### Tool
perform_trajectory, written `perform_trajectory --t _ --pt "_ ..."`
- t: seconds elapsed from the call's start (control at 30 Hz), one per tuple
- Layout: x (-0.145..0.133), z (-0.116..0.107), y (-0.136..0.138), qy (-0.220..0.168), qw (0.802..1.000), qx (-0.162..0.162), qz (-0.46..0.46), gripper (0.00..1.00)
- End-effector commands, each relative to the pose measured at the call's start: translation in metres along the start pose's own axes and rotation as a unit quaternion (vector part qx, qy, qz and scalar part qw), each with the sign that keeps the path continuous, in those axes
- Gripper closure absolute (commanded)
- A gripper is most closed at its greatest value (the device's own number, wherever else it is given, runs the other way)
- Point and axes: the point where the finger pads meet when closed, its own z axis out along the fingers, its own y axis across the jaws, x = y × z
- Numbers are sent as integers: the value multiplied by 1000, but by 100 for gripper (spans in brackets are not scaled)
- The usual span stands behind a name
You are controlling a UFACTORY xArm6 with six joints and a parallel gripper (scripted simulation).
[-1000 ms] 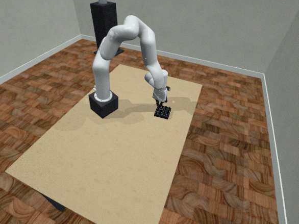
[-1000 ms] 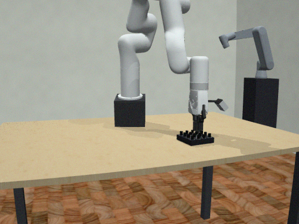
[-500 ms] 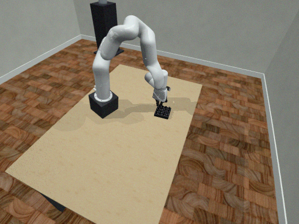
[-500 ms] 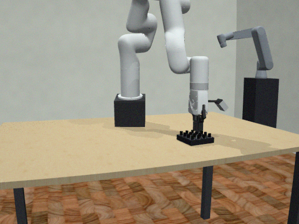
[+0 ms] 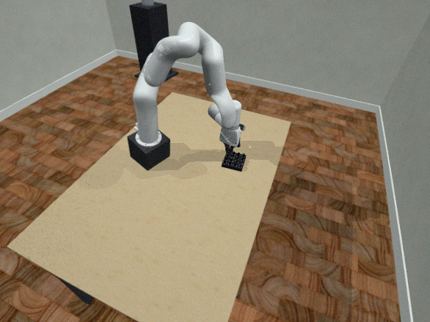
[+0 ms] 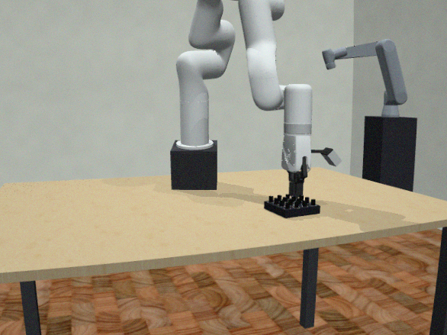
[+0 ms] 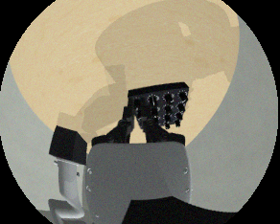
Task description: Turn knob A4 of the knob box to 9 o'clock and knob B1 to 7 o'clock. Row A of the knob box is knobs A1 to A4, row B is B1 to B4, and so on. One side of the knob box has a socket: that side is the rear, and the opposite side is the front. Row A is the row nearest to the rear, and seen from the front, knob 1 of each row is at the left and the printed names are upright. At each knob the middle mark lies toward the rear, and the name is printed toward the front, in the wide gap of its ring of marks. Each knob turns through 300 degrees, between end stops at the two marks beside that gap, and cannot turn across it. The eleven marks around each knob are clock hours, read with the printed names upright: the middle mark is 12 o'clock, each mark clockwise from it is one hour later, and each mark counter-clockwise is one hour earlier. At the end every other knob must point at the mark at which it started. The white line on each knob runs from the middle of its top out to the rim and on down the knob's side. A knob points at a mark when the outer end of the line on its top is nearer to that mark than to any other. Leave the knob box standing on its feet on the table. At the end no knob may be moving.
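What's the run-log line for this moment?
arm: vertical over knob box | hand: narrow, lowered at box edge, grip unconfirmed | box: standing on table

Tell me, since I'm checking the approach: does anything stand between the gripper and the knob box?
Nothing visible does. The gripper hangs directly over the knob box, its fingers down among the knobs at one edge. Which knob they are at, and whether they grip it, is too small to tell.
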Motion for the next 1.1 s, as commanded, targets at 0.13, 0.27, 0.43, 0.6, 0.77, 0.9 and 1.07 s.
perform_trajectory --t 0.13,0.27,0.43,0.6,0.77,0.9,1.07 --pt "1 -1 1 1 1000 -1 0 92" --pt "1 -1 1 1 1000 -1 0 92" --pt "1 -1 1 1 1000 -1 0 92" --pt "1 -1 1 1 1000 -1 0 92" --pt "1 -1 1 1 1000 -1 0 92" --pt "1 -1 1 1 1000 -1 0 92" --pt "1 -1 1 1 1000 -1 -5 92"
